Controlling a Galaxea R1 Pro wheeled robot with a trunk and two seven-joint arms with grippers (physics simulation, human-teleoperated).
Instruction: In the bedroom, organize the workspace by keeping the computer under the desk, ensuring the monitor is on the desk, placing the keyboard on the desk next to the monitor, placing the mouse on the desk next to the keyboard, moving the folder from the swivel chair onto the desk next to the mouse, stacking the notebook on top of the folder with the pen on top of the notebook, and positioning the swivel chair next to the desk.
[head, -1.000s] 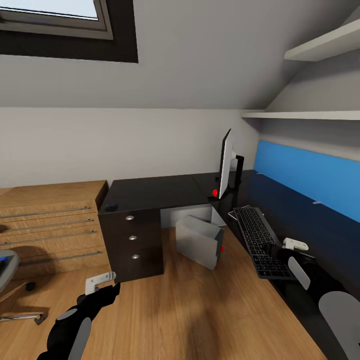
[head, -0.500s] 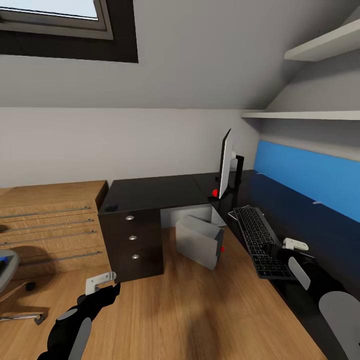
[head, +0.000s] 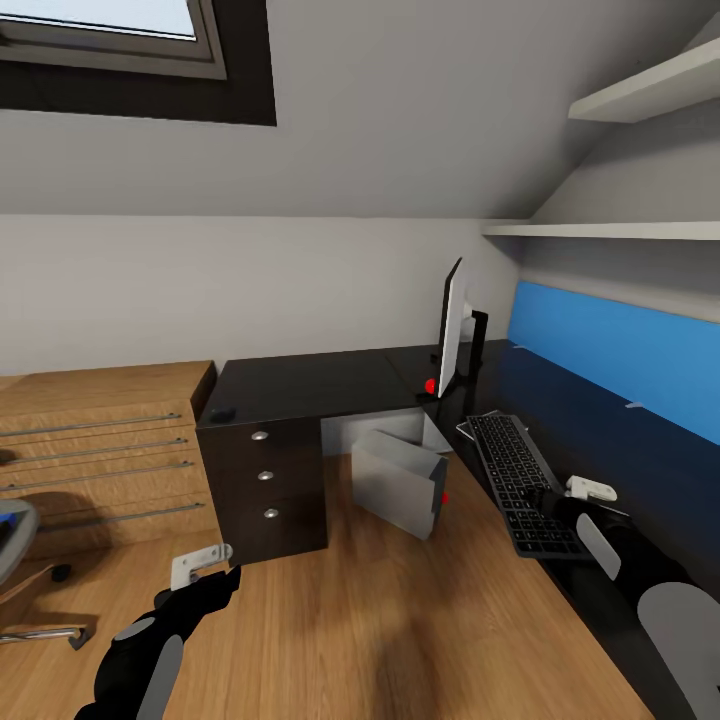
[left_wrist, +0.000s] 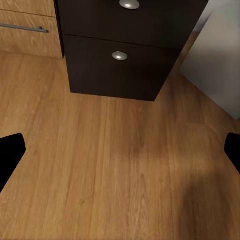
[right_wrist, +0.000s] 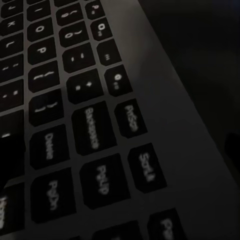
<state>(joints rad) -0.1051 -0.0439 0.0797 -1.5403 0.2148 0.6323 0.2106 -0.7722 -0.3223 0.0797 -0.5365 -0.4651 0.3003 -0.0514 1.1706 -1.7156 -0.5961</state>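
1. Monitor (head: 455, 325) is on the desk (head: 320, 382), so that bit looks sorted. Keyboard (head: 517, 480) lies on the black top not far from it.
2. Computer (head: 400, 480) sits on the floor, tilted and poking out from under the desk, so I'd say it's only half there.
3. Mouse (head: 222, 414) is at the far corner of the desk, well apart from the keyboard, so it needs moving.
4. Swivel chair (head: 15, 560) is barely in view, with something blue on the seat, probably the folder.
5. Right gripper (head: 553, 497) is down at the keyboard's near end; can't tell its jaws. Left gripper (head: 202, 562) hangs over the floor, spread wide, empty.
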